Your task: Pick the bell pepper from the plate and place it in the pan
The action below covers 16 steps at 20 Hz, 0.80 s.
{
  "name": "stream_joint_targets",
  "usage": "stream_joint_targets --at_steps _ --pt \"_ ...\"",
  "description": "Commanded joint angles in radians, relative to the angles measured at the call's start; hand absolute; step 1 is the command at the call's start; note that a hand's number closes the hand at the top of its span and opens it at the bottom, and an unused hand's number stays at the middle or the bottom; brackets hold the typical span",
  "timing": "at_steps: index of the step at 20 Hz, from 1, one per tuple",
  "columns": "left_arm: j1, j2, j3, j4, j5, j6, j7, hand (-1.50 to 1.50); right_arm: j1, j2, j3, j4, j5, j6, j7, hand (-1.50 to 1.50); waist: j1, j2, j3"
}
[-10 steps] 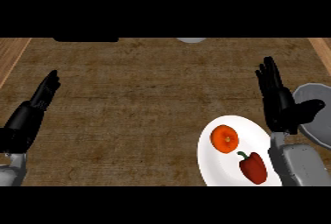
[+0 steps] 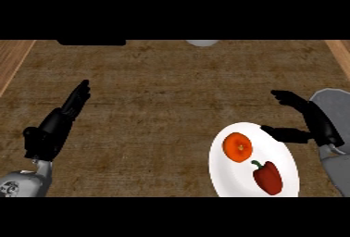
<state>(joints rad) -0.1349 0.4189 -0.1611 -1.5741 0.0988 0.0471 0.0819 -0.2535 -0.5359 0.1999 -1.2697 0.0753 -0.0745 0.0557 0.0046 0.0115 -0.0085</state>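
Red and shiny, the bell pepper [image 2: 268, 177] lies on the white plate [image 2: 223, 176], on the lower part of it, with its green stem pointing up and left. An orange round fruit [image 2: 238, 146] sits on the same plate, just above the pepper and apart from it. The plate rests on the brown tabletop [image 2: 171, 92], near the right side. The right hand [image 2: 315, 125] hovers just beside the plate's upper right edge; its fingers are bent a little and its thumb points toward the plate, but it holds nothing. The grey pan [image 2: 336, 104] shows at the right edge, partly hidden behind that hand. The left hand [image 2: 58, 122] rests far over at the left, fingers straight and pointing up, holding nothing.
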Motion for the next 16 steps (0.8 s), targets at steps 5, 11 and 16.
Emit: stream_joint_targets --at_steps 5,11,16 --pt "0.026 -0.047 0.005 -0.085 0.015 -0.039 0.113 0.0 0.239 0.049 -0.027 0.0 0.097 -0.113 -0.186 -1.5 -0.007 -0.013 0.009" --pt "-0.001 -0.057 -0.001 -0.035 -0.002 -0.023 0.118 0.0 0.182 -0.144 0.094 -0.128 0.228 0.071 0.085 -1.5 -0.002 -0.014 0.007" --pt "-0.024 -0.08 -0.008 0.011 -0.017 -0.022 0.099 0.0 0.1 -0.254 0.158 -0.255 0.245 0.311 0.317 -1.5 -0.003 -0.014 0.005"
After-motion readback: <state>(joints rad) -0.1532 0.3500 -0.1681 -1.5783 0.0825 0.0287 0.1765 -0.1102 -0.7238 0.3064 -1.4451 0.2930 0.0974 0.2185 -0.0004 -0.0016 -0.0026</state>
